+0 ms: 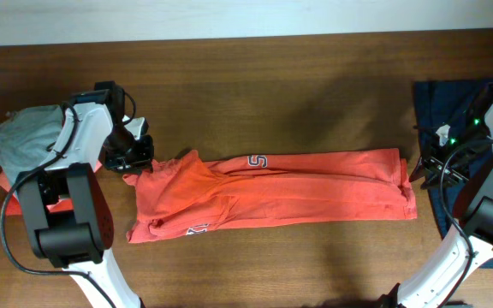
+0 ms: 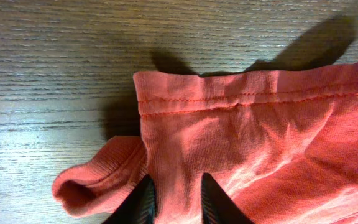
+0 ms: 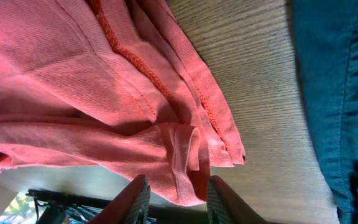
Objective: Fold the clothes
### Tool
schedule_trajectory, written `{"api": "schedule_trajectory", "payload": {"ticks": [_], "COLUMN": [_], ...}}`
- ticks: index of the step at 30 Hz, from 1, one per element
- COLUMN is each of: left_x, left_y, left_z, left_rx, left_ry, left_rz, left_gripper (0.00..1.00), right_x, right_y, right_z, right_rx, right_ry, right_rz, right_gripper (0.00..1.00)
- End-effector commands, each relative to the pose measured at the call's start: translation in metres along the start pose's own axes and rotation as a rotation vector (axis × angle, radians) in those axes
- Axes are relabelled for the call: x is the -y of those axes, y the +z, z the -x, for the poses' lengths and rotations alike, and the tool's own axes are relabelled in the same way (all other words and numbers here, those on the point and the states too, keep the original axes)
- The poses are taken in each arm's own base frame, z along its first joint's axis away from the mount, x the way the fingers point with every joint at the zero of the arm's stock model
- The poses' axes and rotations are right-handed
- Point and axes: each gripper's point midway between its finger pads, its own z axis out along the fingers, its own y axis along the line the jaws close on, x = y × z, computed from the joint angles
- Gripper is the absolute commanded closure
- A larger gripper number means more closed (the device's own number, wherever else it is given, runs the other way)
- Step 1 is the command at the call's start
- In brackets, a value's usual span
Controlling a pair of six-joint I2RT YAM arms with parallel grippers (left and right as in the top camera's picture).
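Mostly flat on table (image 1: 315,77), orange-red T-shirt (image 1: 315,192) — left jaws clenched on one end, right jaws part open at the other

Shirt lettering (image 1: 256,161) mostly inside the folds; navy garment (image 3: 340,93) partly beyond the right wrist view's edge.

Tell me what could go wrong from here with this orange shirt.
1. The right jaws are part open at a corner of the shirt, where several hem layers stack. A layer could slip out and undo the fold.
2. A loose sleeve bulges beside the left jaws and may get folded in crumpled.
3. The navy garment lies close to the right jaws and could snag.
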Motion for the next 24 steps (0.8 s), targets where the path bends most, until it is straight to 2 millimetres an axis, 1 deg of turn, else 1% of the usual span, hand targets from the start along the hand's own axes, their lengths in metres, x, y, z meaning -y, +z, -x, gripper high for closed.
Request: {"api": "schedule_trajectory", "payload": {"ticks": [1, 3, 6, 8, 11, 12, 13, 16, 19, 21, 24], "left_x": [0.004, 0.004, 0.006, 0.015, 0.043, 0.061, 0.070, 0.100, 0.127, 0.142, 0.157], "left_y": [0.001, 0.001, 0.000, -0.002, -0.015, -0.030, -0.038, -0.064, -0.085, -0.093, -0.093], "left_z": [0.001, 0.001, 0.000, -0.001, -0.002, -0.005, -0.007, -0.019, -0.037, -0.049, -0.067], "left_rx": [-0.005, -0.005, -0.005, -0.005, 0.016, 0.046, 0.063, 0.124, 0.164, 0.169, 0.127], "left_ry": [0.015, 0.014, 0.015, 0.052, 0.142, 0.213, 0.262, 0.421, 0.587, 0.671, 0.745], "left_rz": [-0.022, -0.022, -0.030, -0.083, -0.236, -0.335, -0.384, -0.517, -0.618, -0.663, -0.677], "left_gripper": [0.79, 0.83, 0.93, 0.95, 0.96, 0.96, 0.96, 0.96, 0.95, 0.95, 0.95], "right_x": [-0.006, -0.006, -0.006, -0.007, -0.007, -0.007, -0.007, -0.006, -0.006, -0.006, -0.006], "right_y": [-0.013, -0.013, -0.013, -0.013, -0.013, -0.013, -0.013, -0.013, -0.013, -0.013, -0.013], "right_z": [0.001, 0.001, 0.001, 0.001, 0.000, 0.000, 0.000, 0.000, 0.000, 0.000, 0.000], "right_rx": [0.046, 0.045, 0.045, 0.045, 0.043, 0.043, 0.043, 0.043, 0.043, 0.043, 0.043], "right_ry": [-0.020, -0.020, -0.020, -0.020, -0.020, -0.019, -0.019, -0.020, -0.020, -0.020, -0.020], "right_rz": [0.002, 0.002, 0.002, 0.002, 0.002, 0.002, 0.002, 0.002, 0.002, 0.002, 0.002], "right_gripper": [0.64, 0.64, 0.65, 0.64, 0.65, 0.64, 0.64, 0.64, 0.64, 0.65, 0.65]}}
